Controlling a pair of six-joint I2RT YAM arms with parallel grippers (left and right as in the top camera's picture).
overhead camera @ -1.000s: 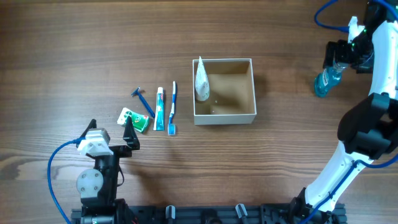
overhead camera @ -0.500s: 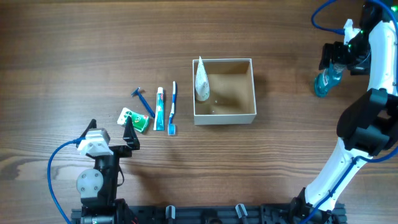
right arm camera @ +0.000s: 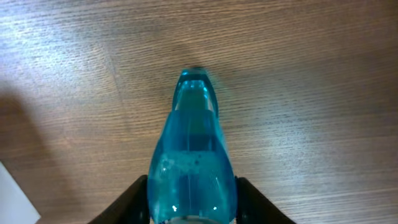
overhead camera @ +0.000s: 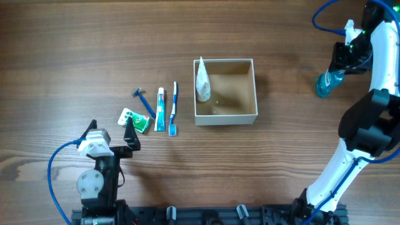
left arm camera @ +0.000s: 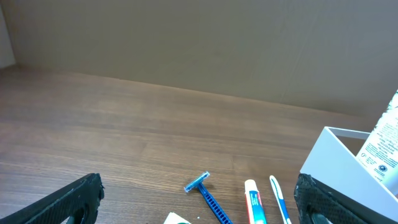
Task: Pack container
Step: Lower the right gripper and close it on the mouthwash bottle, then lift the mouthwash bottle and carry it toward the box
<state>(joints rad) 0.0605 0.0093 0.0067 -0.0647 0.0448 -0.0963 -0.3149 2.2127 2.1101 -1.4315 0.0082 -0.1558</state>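
Container (overhead camera: 225,117) is set near the middle of the wooden tabletop (overhead camera: 94,50), open-topped. A white tube (overhead camera: 202,81) is leaned against its left wall inside, and most of its tan floor is left showing. Just left of it, clear of the wall, a toothbrush (overhead camera: 174,107), a toothpaste tube (overhead camera: 160,109), a blue razor (overhead camera: 142,100) and a green packet (overhead camera: 134,119) are laid side by side. The left jaws are spread wide toward the front of the tabletop, just beside the green packet. Well to the right of the container, a blue bottle (overhead camera: 326,82) is clamped on both sides by the right jaws. Open wood is left between the blue bottle and the container's right wall.
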